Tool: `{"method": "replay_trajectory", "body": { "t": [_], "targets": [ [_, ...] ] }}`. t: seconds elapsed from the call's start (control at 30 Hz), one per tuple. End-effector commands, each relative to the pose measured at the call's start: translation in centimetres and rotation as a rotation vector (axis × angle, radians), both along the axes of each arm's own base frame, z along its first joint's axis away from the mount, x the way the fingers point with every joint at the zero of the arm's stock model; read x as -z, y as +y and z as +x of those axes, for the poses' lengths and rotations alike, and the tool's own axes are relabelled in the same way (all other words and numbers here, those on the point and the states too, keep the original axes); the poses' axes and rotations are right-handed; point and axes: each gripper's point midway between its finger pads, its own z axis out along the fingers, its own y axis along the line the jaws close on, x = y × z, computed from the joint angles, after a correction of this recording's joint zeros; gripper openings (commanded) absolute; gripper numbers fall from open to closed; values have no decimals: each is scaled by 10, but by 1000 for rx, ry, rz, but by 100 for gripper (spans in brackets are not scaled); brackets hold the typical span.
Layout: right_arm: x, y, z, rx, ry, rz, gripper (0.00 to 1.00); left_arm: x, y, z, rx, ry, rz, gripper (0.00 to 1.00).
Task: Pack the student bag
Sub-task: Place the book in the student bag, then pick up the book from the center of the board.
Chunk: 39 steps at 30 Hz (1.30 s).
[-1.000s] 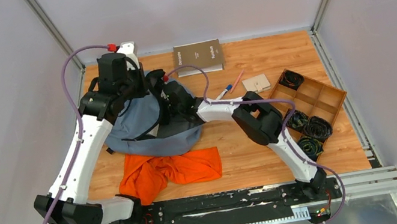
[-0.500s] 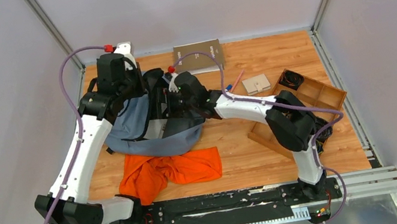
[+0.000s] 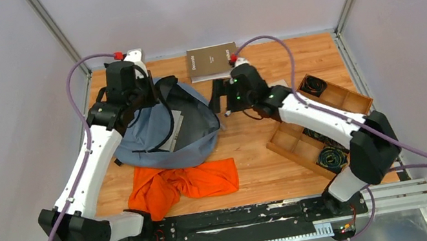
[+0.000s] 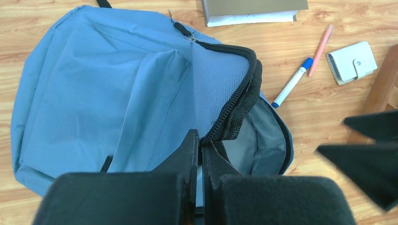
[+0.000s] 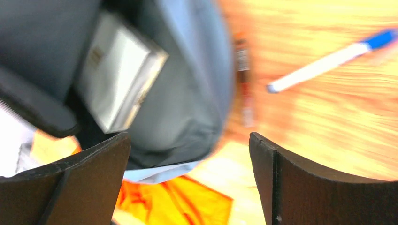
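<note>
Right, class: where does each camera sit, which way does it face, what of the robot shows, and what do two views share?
Top: above and behind, looking down at the table; left arm and right arm show.
Left wrist: down past the shut left gripper pinching the bag.
Right wrist: blurred, toward the bag past the open right gripper.
Both wrists share the marker.

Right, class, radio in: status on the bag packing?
Left gripper shut on zipper edge of student bag, mouth held open. Right gripper open, empty, beside it. Pale book inside. Orange cloth at near edge, off the mouth.
</note>
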Motion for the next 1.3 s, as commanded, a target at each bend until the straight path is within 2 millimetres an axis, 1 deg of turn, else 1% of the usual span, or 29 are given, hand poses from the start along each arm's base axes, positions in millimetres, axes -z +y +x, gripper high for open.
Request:
{"method": "replay_trajectory", "body": {
  "t": [0.0, 0.1, 0.17, 0.23, 0.33, 0.43, 0.53, 0.6, 0.67, 0.77, 0.83, 0.87, 0.93, 1.03, 1.07, 1.13, 1.2, 1.27],
  "targets": [
    [21, -100, 30, 278, -6, -171, 100, -15, 0, 1, -1, -59, -38, 0],
    [25, -126, 39, 327, 0, -204, 100, -14, 2, 1, -11, -58, -33, 0],
    [29, -136, 44, 342, 5, -246, 100, -13, 7, 1, -28, -57, -20, 0],
    [36, -140, 48, 341, 22, -287, 100, -10, 15, 2, -73, -54, -10, 0],
    [49, -139, 53, 333, 75, -339, 99, -7, 29, 3, -145, -40, -38, 0],
    [61, -133, 57, 341, 143, -345, 91, -9, 43, 3, -195, -44, -46, 0],
    [73, -120, 59, 325, 201, -310, 84, -12, 60, 1, -265, -51, -32, 0],
    [80, -114, 60, 319, 228, -301, 82, -15, 73, 0, -308, -52, -21, 0],
    [82, -110, 61, 306, 235, -293, 81, -17, 84, -1, -332, -51, -15, 0],
    [79, -105, 61, 277, 233, -281, 80, -25, 92, -3, -340, -66, -25, 0],
    [71, -103, 60, 252, 208, -272, 80, -32, 88, -4, -298, -83, -22, 0],
    [66, -104, 59, 244, 185, -265, 80, -36, 82, -4, -254, -91, -21, 0],
    [54, -109, 59, 244, 117, -255, 80, -42, 76, -6, -186, -105, -3, 0],
    [38, -123, 56, 250, 26, -279, 81, -49, 81, -8, -199, -128, 16, 0],
    [35, -127, 56, 251, 9, -293, 82, -50, 81, -8, -203, -136, 16, 0],
    [33, -133, 53, 258, -8, -311, 82, -53, 76, -8, -178, -144, -5, 0],
    [32, -134, 50, 249, -10, -310, 82, -54, 68, -7, -144, -147, -34, 0],
    [34, -134, 48, 247, -4, -309, 83, -53, 68, -7, -152, -152, -41, 0]
  ]
}}
